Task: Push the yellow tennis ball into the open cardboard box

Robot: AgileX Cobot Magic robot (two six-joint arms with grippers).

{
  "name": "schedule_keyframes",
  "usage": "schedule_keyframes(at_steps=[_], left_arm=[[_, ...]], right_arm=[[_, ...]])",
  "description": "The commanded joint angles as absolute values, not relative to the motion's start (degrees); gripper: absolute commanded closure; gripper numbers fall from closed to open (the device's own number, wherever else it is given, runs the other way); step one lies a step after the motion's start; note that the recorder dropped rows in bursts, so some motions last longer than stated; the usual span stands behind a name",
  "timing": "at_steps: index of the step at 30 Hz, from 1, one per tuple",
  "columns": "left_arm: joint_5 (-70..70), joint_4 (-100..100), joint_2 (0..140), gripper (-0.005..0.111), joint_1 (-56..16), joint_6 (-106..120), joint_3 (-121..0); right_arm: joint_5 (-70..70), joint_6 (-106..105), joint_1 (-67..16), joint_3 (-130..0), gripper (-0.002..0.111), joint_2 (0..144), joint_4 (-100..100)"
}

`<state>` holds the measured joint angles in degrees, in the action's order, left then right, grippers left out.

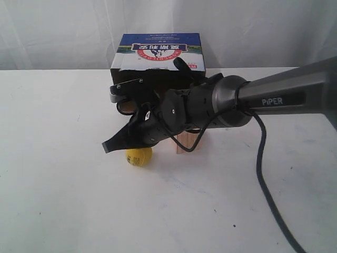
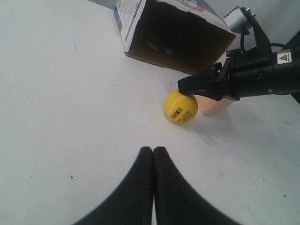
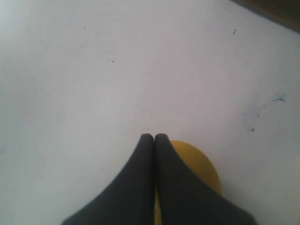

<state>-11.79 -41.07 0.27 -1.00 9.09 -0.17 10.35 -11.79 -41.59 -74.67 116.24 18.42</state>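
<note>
The yellow tennis ball (image 1: pixel 138 156) rests on the white table, in front of the open cardboard box (image 1: pixel 158 58). From the right, my right arm reaches across the middle. Its gripper (image 1: pixel 108 146) is shut, its tip just above and past the ball's left side. In the right wrist view the ball (image 3: pixel 202 165) shows under the closed gripper (image 3: pixel 154 136). The left wrist view has the ball (image 2: pixel 181 107) with its label patch, the box's dark opening (image 2: pixel 178 40) beyond it, and my left gripper (image 2: pixel 153 149) shut and empty, well short of the ball.
A pale wooden cube (image 1: pixel 187 143) stands just right of the ball; it shows as the cube (image 2: pixel 215 106) in the left wrist view. A black cable (image 1: pixel 261 158) trails from the right arm. White curtain behind the table.
</note>
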Motion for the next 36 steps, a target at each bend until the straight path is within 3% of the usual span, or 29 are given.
schedule_keyframes(at_steps=[1,36], left_arm=[[-12.29,-41.98,0.0,0.107,-1.42,8.98,0.0],[-12.52,-41.98,0.0,0.107,-1.42,8.98,0.0]], right_arm=[[12.45,-11.67,-41.1,-74.26,0.108,114.62,18.33],[3.75,-11.43,-39.31,-74.26,0.108,116.3,18.01]])
